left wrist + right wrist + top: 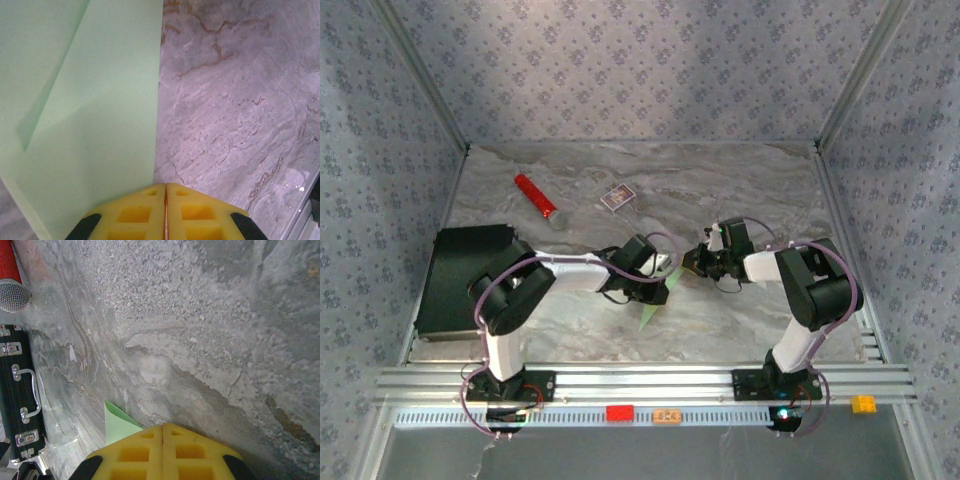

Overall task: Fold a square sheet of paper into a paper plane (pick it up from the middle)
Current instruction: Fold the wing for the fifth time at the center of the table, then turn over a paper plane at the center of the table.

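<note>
The pale green sheet of paper (90, 125) is folded into a narrow, pointed, plane-like shape. Its sharp tip (648, 316) pokes out toward the near edge below my left gripper (672, 283) at the table's middle. In the left wrist view the jaws (165, 186) are pressed together and the paper's straight right edge runs into their seam, one flap spreading left with a diagonal crease. My right gripper (692, 262) faces the left one from the right, almost touching it. Its jaws (163, 426) are shut with nothing visible between them, and a green paper corner (117, 422) lies just left of its fingers.
A red cylinder (538, 197) with a silver end lies at the back left, with a small purple-and-white box (617, 198) to its right. A black case (465, 275) lies along the table's left side. Metal rails (640, 382) run along the near edge.
</note>
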### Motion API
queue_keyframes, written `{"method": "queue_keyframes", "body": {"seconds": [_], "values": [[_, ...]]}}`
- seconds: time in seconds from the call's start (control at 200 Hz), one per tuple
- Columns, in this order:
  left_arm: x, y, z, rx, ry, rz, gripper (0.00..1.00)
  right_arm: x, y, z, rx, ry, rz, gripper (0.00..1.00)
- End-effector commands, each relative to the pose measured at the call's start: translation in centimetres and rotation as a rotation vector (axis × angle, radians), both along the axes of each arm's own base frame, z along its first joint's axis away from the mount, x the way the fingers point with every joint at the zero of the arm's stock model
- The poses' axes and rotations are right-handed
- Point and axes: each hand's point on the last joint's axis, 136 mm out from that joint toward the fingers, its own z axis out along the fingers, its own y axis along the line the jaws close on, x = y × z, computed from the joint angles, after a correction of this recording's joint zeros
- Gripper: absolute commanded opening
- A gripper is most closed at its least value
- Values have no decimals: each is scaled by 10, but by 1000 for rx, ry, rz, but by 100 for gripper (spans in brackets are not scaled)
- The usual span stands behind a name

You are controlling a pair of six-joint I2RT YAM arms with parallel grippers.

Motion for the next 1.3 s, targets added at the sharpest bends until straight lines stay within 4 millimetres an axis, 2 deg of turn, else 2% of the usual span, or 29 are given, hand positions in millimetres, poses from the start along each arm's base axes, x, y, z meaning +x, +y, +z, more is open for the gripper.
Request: {"method": "queue_keyframes", "body": {"seconds": [0.0,0.07,0.2,0.325,0.43,0.595,0.839,1.299], "values": [[3,-8,26,-65,-27,19,10,-3,-10,-4,-56,35,-22,10],[11,-8,41,-91,-61,47,10,-1,-12,11,-73,3,-27,12],[24,11,55,-106,-89,120,14,-6,-20,30,-102,-35,-43,19],[34,40,51,-93,-78,186,17,-20,-16,35,-78,-34,-49,24],[35,53,41,-90,-32,200,19,-35,-3,33,-67,-21,-22,25],[24,48,35,-135,48,168,20,-59,14,26,-79,5,16,26],[17,48,25,-123,97,147,21,-81,28,18,-92,26,46,27],[6,42,10,-51,132,94,21,-98,37,12,-102,40,86,27]]}}
